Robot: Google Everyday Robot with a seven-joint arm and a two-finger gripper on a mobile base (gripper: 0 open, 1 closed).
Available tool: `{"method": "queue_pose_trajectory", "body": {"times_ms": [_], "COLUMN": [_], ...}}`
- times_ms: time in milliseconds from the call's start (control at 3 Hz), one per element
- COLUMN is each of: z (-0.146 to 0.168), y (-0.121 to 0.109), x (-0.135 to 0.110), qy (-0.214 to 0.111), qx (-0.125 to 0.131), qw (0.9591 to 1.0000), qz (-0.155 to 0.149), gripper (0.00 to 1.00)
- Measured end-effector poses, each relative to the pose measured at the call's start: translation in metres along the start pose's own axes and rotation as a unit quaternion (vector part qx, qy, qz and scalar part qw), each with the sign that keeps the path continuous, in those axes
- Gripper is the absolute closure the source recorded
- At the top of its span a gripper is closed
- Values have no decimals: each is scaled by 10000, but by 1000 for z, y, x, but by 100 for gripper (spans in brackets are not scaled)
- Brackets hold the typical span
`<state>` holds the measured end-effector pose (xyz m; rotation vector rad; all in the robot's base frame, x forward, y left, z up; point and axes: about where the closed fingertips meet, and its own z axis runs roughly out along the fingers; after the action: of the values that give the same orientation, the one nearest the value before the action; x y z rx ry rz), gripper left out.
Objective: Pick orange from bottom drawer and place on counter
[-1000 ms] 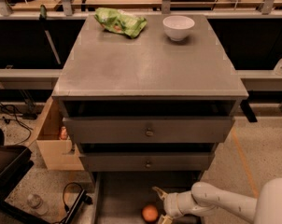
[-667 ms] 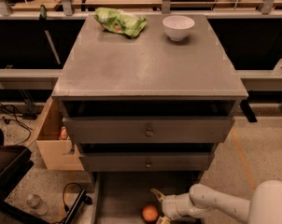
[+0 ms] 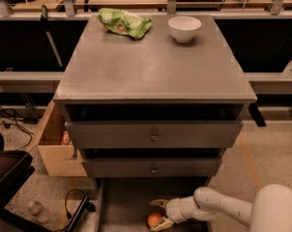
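Observation:
The orange (image 3: 153, 220) lies in the pulled-out bottom drawer (image 3: 122, 202), near the lower edge of the camera view. My gripper (image 3: 160, 214) reaches in from the right on its white arm and is open. One finger stands above the orange and the other just below it on its right side, so the fruit sits at the mouth of the fingers. The counter (image 3: 151, 66) is the broad grey top of the cabinet, far above the gripper.
A green snack bag (image 3: 124, 22) and a white bowl (image 3: 184, 28) sit at the back of the counter. Two upper drawers with round knobs (image 3: 154, 137) are closed. A cardboard box (image 3: 59, 144) stands left of the cabinet, with cables and a bottle on the floor.
My gripper has slid a little to the left, closer to the orange. The orange has stayed where it was.

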<state>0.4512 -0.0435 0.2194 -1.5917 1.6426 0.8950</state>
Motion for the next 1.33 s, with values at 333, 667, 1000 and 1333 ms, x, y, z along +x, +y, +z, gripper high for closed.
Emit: {"method": "queue_pose_trajectory", "body": {"times_ms": [333, 667, 1000, 1333], "z": [0, 5, 10, 20], "y": [-6, -2, 6, 11], "x": [-1, 7, 20, 31], "qy": [29, 5, -22, -60], "qx": [-87, -200, -290, -400], "qw": [10000, 9997, 9993, 9985], "qz": [19, 106, 233, 357], "gripper": [32, 31, 31, 32]}}
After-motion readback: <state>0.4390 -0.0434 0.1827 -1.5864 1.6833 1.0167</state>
